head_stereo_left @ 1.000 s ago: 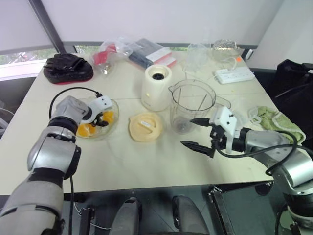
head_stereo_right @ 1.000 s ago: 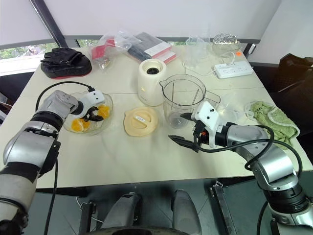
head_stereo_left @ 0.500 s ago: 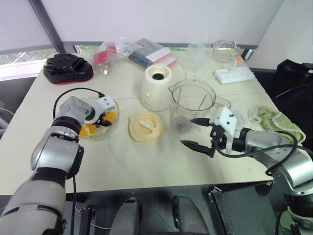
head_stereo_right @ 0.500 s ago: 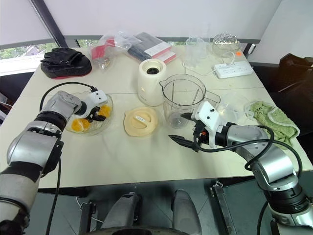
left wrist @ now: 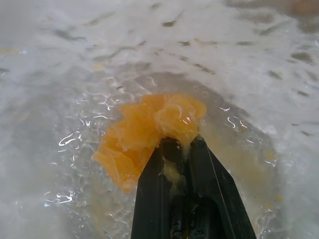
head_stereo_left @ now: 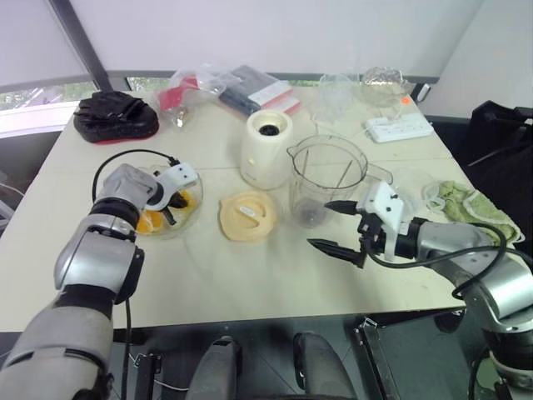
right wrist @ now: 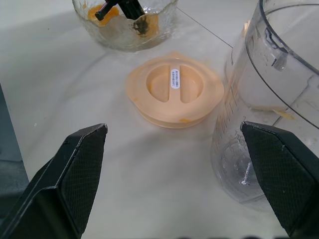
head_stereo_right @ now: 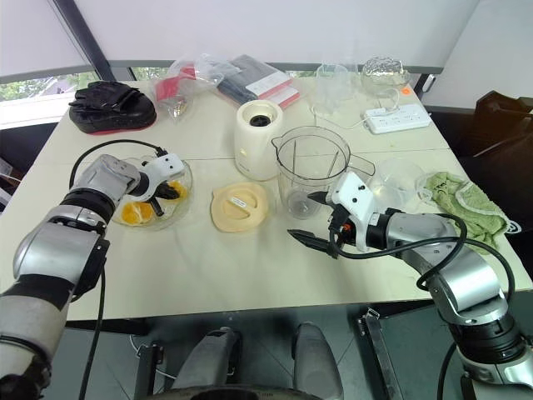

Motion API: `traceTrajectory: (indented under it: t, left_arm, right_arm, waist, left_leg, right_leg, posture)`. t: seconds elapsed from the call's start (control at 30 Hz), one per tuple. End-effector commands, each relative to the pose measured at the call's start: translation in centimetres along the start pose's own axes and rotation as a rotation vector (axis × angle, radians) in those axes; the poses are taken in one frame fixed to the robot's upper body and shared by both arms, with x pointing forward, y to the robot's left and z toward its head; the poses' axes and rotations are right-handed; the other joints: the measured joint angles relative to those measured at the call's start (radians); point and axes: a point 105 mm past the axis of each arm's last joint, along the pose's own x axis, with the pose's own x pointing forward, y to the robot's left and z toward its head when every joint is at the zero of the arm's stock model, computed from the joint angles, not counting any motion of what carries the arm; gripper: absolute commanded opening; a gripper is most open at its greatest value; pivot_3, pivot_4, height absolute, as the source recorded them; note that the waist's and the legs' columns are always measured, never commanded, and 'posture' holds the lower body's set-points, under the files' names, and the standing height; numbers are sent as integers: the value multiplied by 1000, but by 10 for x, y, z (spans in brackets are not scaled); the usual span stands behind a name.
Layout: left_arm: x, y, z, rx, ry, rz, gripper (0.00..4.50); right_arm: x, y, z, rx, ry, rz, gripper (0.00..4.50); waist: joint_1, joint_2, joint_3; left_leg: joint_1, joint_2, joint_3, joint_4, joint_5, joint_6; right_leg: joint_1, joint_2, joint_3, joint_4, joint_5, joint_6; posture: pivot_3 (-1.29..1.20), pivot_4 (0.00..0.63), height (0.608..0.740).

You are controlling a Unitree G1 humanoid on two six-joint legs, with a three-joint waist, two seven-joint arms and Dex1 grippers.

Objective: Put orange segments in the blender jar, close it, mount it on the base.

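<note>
L pincer [left wrist: 178, 144] closed on orange segments [left wrist: 149, 129] in clear bowl [head_stereo_left: 187, 221]; R pincer [head_stereo_left: 333, 227] wide open beside blender jar [head_stereo_left: 326, 179], above counter [head_stereo_left: 250, 275].

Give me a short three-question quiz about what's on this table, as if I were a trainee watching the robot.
1. True or false: the flat round cream-yellow lid sits on the tall clear plastic blender jar.
2. What do the left gripper's fingers pinch? A) glossy orange segment B) white power strip C) green cloth
3. Fill in: the right gripper's fingers stand ____.

Key: 1 false, the lid lies on the table; 2 A; 3 open.
</note>
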Motion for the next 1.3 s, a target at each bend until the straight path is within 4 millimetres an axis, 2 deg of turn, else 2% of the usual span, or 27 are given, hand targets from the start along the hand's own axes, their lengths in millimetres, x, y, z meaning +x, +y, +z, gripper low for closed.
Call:
traceTrajectory:
  t: [0.03,0.2,0.47,0.7,0.8,0.93,1.17,1.27,1.3]
  left_arm:
    - [-12,12,8,-43,-57,25,19]
    - [-34,26,20,-125,-174,31,19]
    - [-71,43,12,-278,-309,32,19]
    - [-91,31,9,-443,-474,-11,19]
    - [-96,24,13,-462,-519,-7,19]
    - [-115,18,42,-491,-674,8,19]
    - [-136,20,77,-442,-764,36,19]
    - [-146,20,101,-374,-803,15,19]
    - [-149,18,115,-335,-820,-4,19]
  right_arm:
    - [-2,0,12,-53,-34,-12,4500]
    - [-3,0,12,-52,-35,-18,4500]
    - [1,1,10,-47,-38,-11,4500]
    - [3,0,9,-46,-40,-4,4500]
    - [3,-1,9,-47,-40,-4,4500]
    - [2,-3,9,-50,-37,-7,4500]
    - [1,-3,10,-48,-45,-33,4500]
    - [1,0,7,-37,-51,-53,4500]
    - [1,1,6,-32,-54,-64,4500]
  waist:
    - [0,0,0]
    - [-2,0,0]
    - [-4,0,0]
    - [-5,0,0]
    - [-2,0,0]
    - [4,0,0]
    - [-4,0,0]
    - [-2,0,0]
    - [0,0,0]
  left_leg:
    - [0,0,0,0,0,0]
    - [-2,0,0,0,0,0]
    - [-4,0,0,0,0,0]
    - [-4,0,-1,1,0,0]
    - [-4,0,-1,1,0,0]
    - [-4,0,-1,1,0,-1]
    - [-4,0,-1,1,1,-1]
    - [-4,0,-1,1,1,-1]
    - [-4,0,-1,1,1,-1]
  right_leg:
    - [0,0,0,0,0,0]
    - [-3,0,0,0,0,0]
    - [-4,0,0,0,0,0]
    - [-5,0,0,1,0,0]
    - [-5,0,0,1,0,0]
    - [-5,-1,0,1,0,0]
    - [-5,0,0,1,0,0]
    - [-5,0,0,1,0,-1]
    - [-5,0,0,1,0,-1]
  posture:
    - [0,150,740]
    - [0,150,740]
    - [0,150,740]
    - [0,150,740]
    - [0,150,740]
    - [0,150,740]
    - [0,150,740]
    - [0,150,740]
    - [0,150,740]
